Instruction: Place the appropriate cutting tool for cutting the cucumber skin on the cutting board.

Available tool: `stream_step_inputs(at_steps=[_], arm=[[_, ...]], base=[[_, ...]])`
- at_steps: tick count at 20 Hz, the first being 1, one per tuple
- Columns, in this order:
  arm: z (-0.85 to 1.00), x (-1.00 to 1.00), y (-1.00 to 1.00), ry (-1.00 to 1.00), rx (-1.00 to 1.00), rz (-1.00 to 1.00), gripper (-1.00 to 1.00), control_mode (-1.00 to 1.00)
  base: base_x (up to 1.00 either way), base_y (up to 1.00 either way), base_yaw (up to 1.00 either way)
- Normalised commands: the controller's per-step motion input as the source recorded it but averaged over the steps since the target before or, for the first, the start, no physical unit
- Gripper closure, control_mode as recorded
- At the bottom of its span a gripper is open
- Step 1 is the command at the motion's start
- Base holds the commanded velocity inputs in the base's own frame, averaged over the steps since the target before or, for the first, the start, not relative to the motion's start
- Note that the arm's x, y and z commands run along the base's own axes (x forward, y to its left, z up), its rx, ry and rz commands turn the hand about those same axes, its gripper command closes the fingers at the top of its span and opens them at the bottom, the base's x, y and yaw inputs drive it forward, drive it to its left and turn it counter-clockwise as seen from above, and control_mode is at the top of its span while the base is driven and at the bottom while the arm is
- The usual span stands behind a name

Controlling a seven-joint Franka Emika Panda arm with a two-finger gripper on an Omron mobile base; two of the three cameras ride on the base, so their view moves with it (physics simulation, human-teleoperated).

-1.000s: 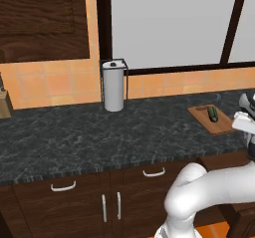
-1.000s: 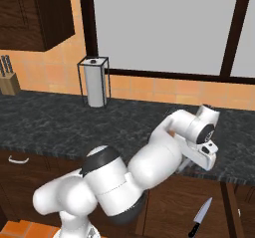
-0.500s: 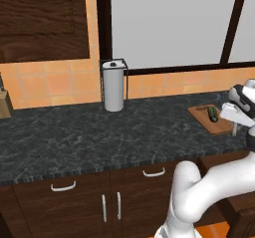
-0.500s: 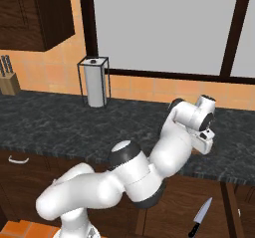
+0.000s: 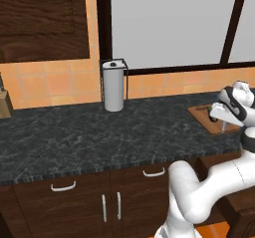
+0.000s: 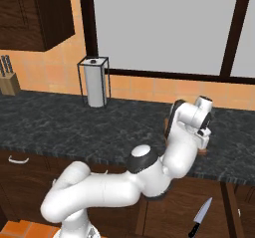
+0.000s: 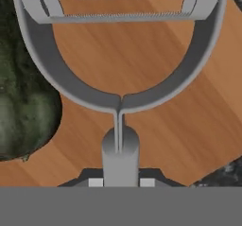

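Observation:
A grey Y-shaped peeler (image 7: 120, 144) sits between my fingers, its serrated blade pointing away from the hand. My gripper (image 7: 120, 180) is shut on its handle. Close beneath it lies the light-brown wooden cutting board (image 7: 156, 102). The dark green cucumber (image 7: 23, 107) lies on the board beside the peeler's head. In the left base view my gripper (image 5: 223, 116) hangs over the cutting board (image 5: 203, 116) at the counter's right end, and the peeler (image 5: 222, 127) points down at it. In the right base view my gripper (image 6: 203, 136) hides most of the board.
A paper towel holder (image 5: 113, 85) stands at the back of the dark stone counter (image 5: 89, 137). A wooden knife block (image 6: 9, 80) is at the far left. A knife (image 6: 200, 216) lies in the open drawer below the counter.
The hand with the peeler has swung from the counter's right edge leftward and now hangs over the cutting board. The base has not moved.

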Motion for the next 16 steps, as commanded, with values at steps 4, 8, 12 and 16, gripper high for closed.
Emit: stream_step_inputs(at_steps=[4, 8, 12, 16], arm=[[-0.49, 0.26, 0.09, -0.03, 0.00, 0.00, -1.00, -1.00], [-0.37, 0.00, 0.12, -0.09, 0.00, -0.03, -1.00, -1.00], [0.35, -0.60, 0.04, -0.02, 0.00, -0.10, -1.00, -1.00], [0.85, -0.85, 0.21, -0.02, 0.00, -0.09, -1.00, -1.00]], base=[[0.00, 0.00, 0.00], [0.00, 0.00, 0.00], [0.00, 0.00, 0.00], [0.00, 0.00, 0.00]])
